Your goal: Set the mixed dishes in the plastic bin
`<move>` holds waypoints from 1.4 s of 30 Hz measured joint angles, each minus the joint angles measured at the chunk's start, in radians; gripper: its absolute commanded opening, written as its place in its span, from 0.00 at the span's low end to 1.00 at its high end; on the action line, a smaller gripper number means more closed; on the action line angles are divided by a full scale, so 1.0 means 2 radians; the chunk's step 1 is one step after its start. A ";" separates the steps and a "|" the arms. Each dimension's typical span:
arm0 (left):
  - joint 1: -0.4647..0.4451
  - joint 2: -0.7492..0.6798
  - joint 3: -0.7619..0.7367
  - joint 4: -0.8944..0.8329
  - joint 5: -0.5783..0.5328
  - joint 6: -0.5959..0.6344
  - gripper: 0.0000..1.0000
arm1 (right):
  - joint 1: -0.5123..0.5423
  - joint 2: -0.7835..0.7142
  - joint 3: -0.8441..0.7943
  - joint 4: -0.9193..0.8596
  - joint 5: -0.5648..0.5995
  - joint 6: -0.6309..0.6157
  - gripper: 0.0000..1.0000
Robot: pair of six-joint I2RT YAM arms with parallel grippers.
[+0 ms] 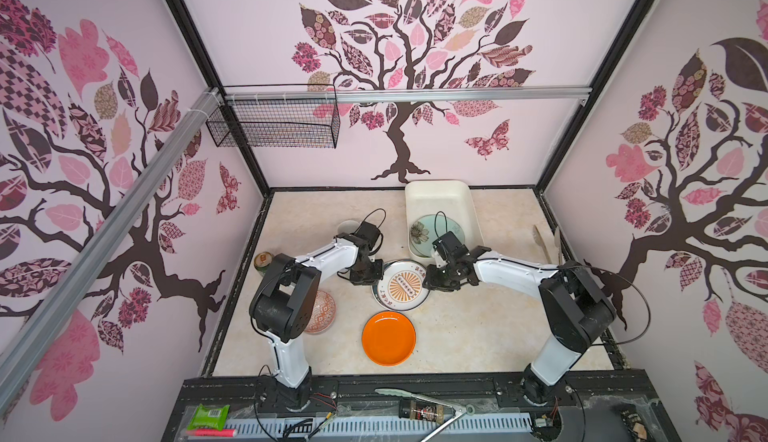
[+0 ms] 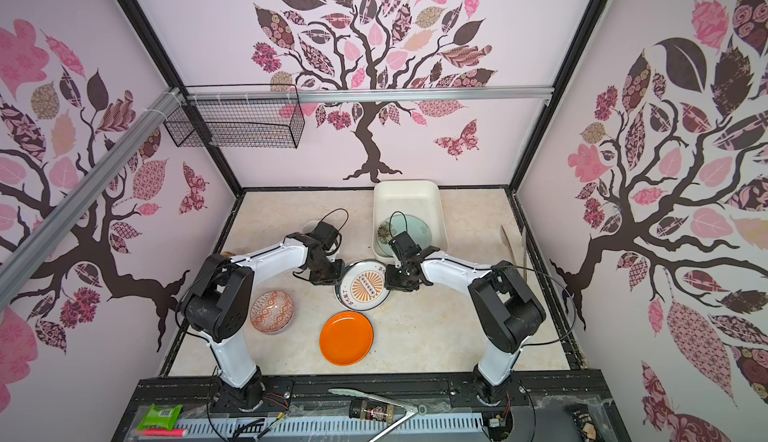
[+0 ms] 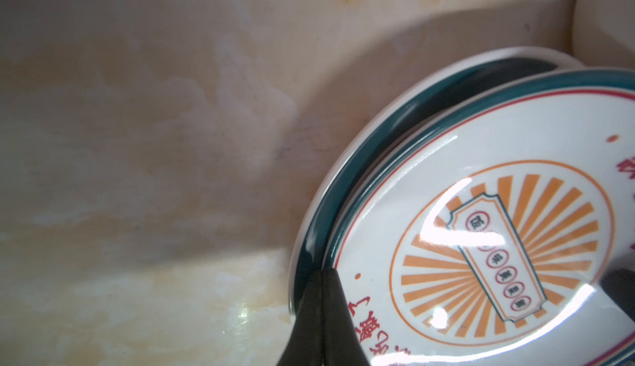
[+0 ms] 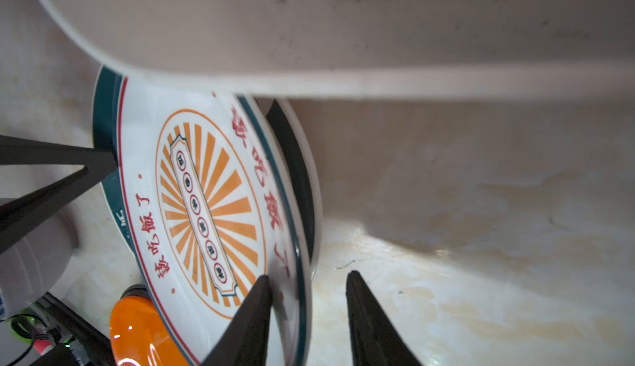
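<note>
The white plate with orange sunburst [image 1: 401, 288] lies tilted on the black plate [image 3: 378, 134] at mid-table. My left gripper [image 3: 323, 273] is shut, its joined tips against the sunburst plate's left rim. My right gripper [image 4: 309, 275] is open and straddles the right rim, one finger over the plate's face and the other outside with a gap. The plastic bin [image 1: 440, 195] behind holds the mint-green flowered plate [image 1: 436, 232]. The orange plate [image 1: 388, 338] lies near the front. The red-patterned bowl [image 2: 272, 311] sits left. The white mug [image 1: 347, 226] is partly hidden behind my left wrist.
A green can [image 1: 264, 261] stands by the left wall. Long wooden utensils [image 1: 544, 240] lie by the right wall. A black wire basket [image 1: 274, 124] hangs on the back-left rail. The bin's near wall [image 4: 343, 37] is close beside the sunburst plate.
</note>
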 measured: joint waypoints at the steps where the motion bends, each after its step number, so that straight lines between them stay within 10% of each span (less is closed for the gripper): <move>1: 0.000 0.000 0.000 0.000 0.001 0.000 0.03 | 0.000 0.000 0.001 0.001 -0.002 -0.001 0.21; 10: 0.000 0.005 0.001 -0.006 0.002 0.001 0.16 | -0.007 -0.009 0.018 0.017 -0.029 0.014 0.00; 31: 0.070 -0.131 0.030 -0.063 0.000 0.005 0.59 | -0.009 -0.060 0.017 -0.030 -0.055 0.018 0.00; 42: 0.077 -0.191 0.030 -0.078 0.004 0.006 0.98 | -0.025 -0.101 0.070 -0.046 -0.068 0.039 0.01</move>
